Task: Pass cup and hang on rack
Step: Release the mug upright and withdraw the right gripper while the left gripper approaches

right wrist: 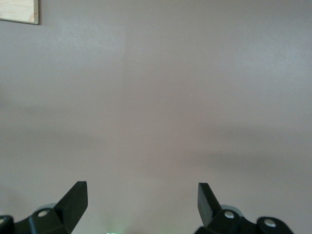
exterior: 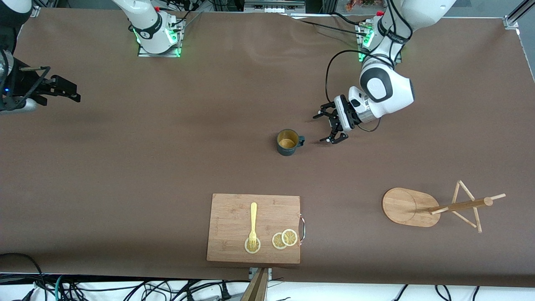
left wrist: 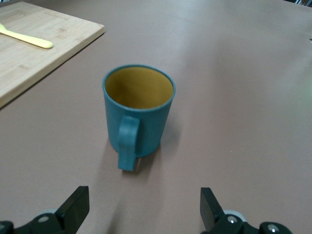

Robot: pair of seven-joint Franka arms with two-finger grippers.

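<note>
The dark teal cup [exterior: 287, 142] stands upright on the table's middle, its handle turned toward the left arm's end. It shows in the left wrist view [left wrist: 139, 114], handle facing the camera, tan inside. My left gripper [exterior: 327, 128] is open and empty, low beside the cup's handle with a small gap; in its wrist view [left wrist: 145, 207] the fingers stand wide apart. The wooden rack [exterior: 434, 207] stands upright, nearer the front camera, toward the left arm's end. My right gripper [exterior: 69, 91] is open and empty and waits at the right arm's end of the table; its wrist view [right wrist: 142, 200] shows bare table.
A wooden cutting board [exterior: 254, 228] lies near the front edge with a yellow fork [exterior: 253, 225] and lemon slices [exterior: 284, 239] on it. Its corner shows in the left wrist view [left wrist: 39, 48]. Cables hang along the front edge.
</note>
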